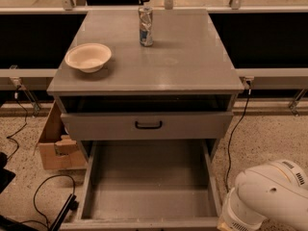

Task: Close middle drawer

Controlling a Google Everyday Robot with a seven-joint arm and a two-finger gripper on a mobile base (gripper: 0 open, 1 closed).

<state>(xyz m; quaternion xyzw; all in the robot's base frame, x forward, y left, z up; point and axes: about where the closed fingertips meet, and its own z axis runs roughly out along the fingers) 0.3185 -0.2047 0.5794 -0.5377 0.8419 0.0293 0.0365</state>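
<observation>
Middle drawer stands pulled fully out, grey floor showing, w/ its front rail running along the lower edge just left of the tool. Tool: barely in view at the bottom, only a pale stub under the end of the white arm. Wide or narrow, can't tell, and nothing shows it holding anything. It sits just off the drawer's right front corner. Whether it touches, can't tell.

Further out, beyond and left of the tool: top drawer, taller front w/ a black handle, a bit ajar, dark gap above it. Beyond that is the grey worktop, w/ a cream bowl far left and a drink can upright toward the back, both well apart from the tool. Far left at floor level: an open cardboard box beside the cabinet and black cables on the speckled floor.

Step, as I read it: approach/alignment. The push looks not yet begun, since the drawer is at full extension. Next move calls for bringing the tool round in front of the front rail, approx. mid-width, then pushing straight away toward the cabinet, in line w/ the runners. A push at the right corner only could skew the drawer & jam it. Lowest drawer is hidden under this one.
</observation>
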